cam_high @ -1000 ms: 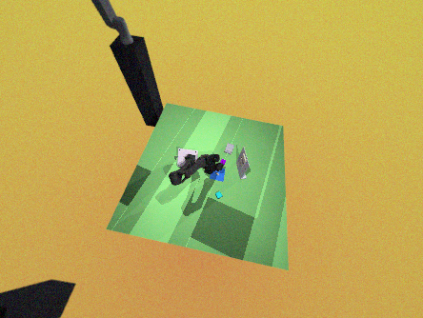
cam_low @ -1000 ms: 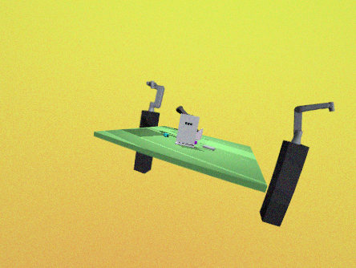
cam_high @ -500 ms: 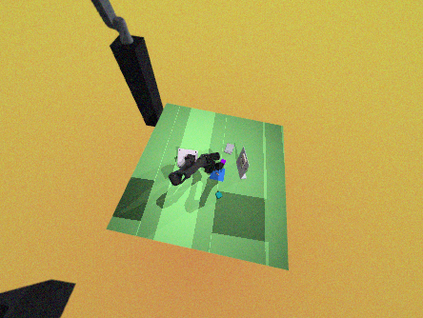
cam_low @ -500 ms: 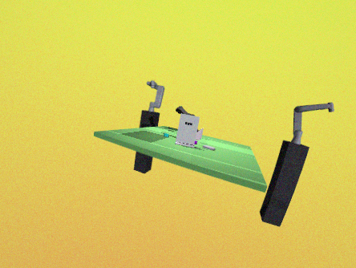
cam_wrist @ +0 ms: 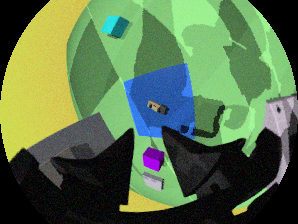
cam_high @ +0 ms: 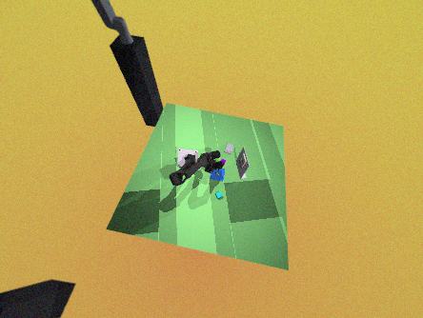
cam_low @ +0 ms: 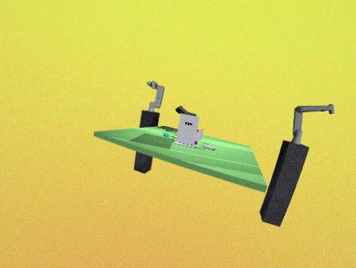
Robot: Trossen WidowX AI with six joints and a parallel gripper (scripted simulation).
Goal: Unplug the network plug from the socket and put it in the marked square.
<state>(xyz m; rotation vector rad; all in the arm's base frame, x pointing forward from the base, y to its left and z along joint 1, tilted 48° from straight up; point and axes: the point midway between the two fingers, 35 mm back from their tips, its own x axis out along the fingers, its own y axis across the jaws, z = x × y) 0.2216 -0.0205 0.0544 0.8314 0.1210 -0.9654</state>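
Observation:
The small tan plug (cam_wrist: 157, 104) lies inside the blue marked square (cam_wrist: 170, 80) (cam_high: 218, 178), near its middle, in the wrist view. My gripper (cam_wrist: 148, 129) is partly open, with nothing between its fingers. Its fingertips stand apart from the plug, and the plug shows beyond them in the wrist view. The upright panel (cam_high: 242, 172) (cam_low: 188, 134) (cam_wrist: 90, 132) stands on the table to one side of the square. In the wrist view it is partly hidden behind a finger. The plug's tab is too small to make out.
A purple block (cam_high: 223, 161) (cam_low: 196, 142) (cam_wrist: 153, 158) is near the square, with a flat grey block (cam_high: 230, 148) (cam_low: 208, 148) (cam_wrist: 153, 181) beyond it. A cyan block (cam_high: 219, 195) (cam_low: 166, 135) (cam_wrist: 115, 26) lies on the square's other side. A pale plate (cam_high: 183, 153) is under the arm's base.

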